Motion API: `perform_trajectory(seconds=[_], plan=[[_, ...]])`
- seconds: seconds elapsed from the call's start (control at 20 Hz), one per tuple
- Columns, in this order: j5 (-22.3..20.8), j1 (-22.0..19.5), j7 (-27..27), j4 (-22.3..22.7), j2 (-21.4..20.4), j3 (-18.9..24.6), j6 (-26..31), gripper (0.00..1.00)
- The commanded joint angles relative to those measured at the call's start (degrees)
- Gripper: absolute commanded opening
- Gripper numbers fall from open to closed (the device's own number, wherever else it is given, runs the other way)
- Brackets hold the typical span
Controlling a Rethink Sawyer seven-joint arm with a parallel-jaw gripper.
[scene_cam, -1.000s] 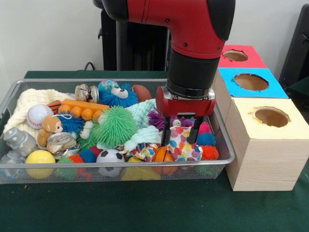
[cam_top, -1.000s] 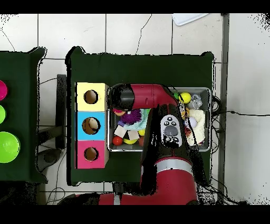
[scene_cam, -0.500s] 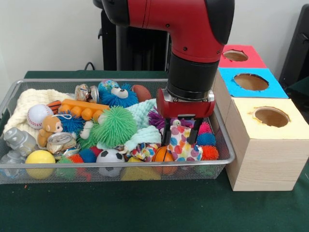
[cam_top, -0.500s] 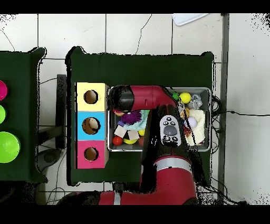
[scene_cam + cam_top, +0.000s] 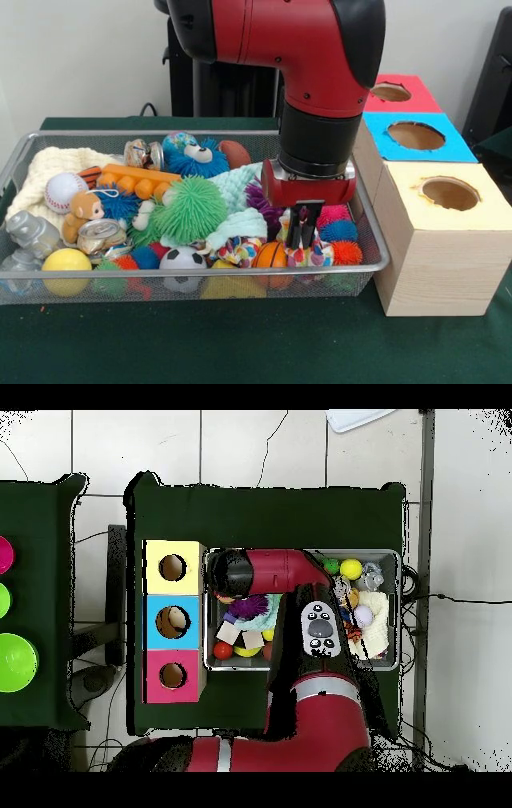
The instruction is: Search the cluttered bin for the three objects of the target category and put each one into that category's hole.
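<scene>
My gripper (image 5: 303,230) reaches down into the right end of the wire bin (image 5: 200,277), shut on a polka-dot cloth (image 5: 317,256). The cloth bunches between the closed fingers, and much of it still shows around and beneath them. A small basketball (image 5: 270,256) lies just left of the cloth, and red and blue spiky balls (image 5: 342,234) lie just right. Beside the bin stand a yellow box (image 5: 448,240), a blue box (image 5: 416,138) and a red box (image 5: 392,93), each with a round hole on top. In the overhead view the arm (image 5: 270,572) hides the gripper.
The bin also holds a green fuzzy ball (image 5: 190,210), a soccer ball (image 5: 182,259), a baseball (image 5: 62,190), a yellow ball (image 5: 66,262), a crushed can (image 5: 101,234), a toy bear (image 5: 82,210) and a cream knitted cloth (image 5: 48,170). The bin's right wall stands close to the yellow box.
The fingers stood open on either side of the polka-dot cloth; now they have shut on it, squeezing it narrow. The wrist has moved slightly down.
</scene>
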Motion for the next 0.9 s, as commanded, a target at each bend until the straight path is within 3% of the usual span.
perform_trajectory(seconds=[0.05,0.45,0.7,0.9], plan=[[0.4,-1.4,5.0,4.7,1.7,4.6,-1.7,0.00],[1.2,-1.4,4.1,5.2,0.3,4.8,1.6,0.00],[3.7,-1.9,2.5,9.8,-7.7,6.4,7.1,0.00],[6.7,-1.3,4.9,13.4,-12.1,6.5,9.1,0.00]])
